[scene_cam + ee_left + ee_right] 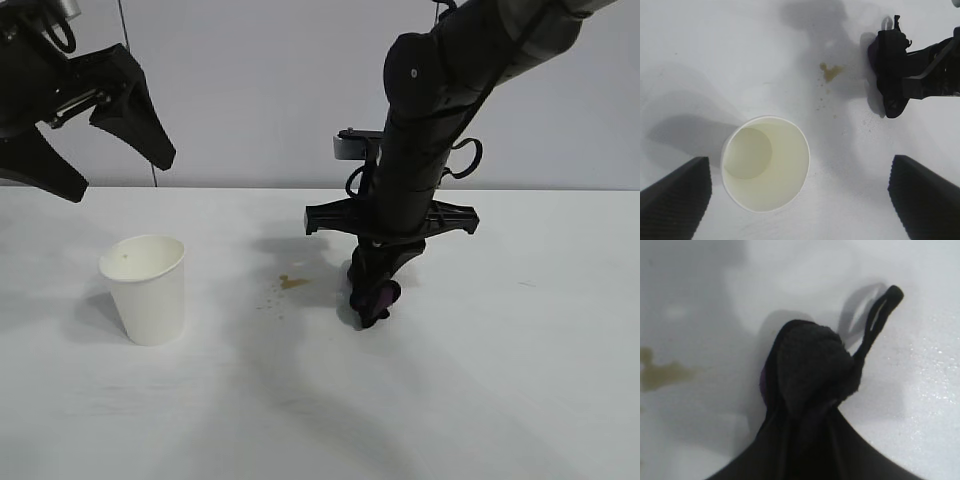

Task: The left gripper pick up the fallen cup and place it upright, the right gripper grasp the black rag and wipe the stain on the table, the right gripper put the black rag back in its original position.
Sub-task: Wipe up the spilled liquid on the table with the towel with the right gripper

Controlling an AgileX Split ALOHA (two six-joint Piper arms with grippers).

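White cup [146, 287] upright on the table [520, 380], left gripper [85, 125] raised above it, fingers spread, right gripper [374, 290] pinching the black rag [812, 365] against the table just beside the stain [293, 282]

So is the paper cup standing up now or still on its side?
Upright. The cup stands on its base on the table, rim up, and the left wrist view looks straight down into it.
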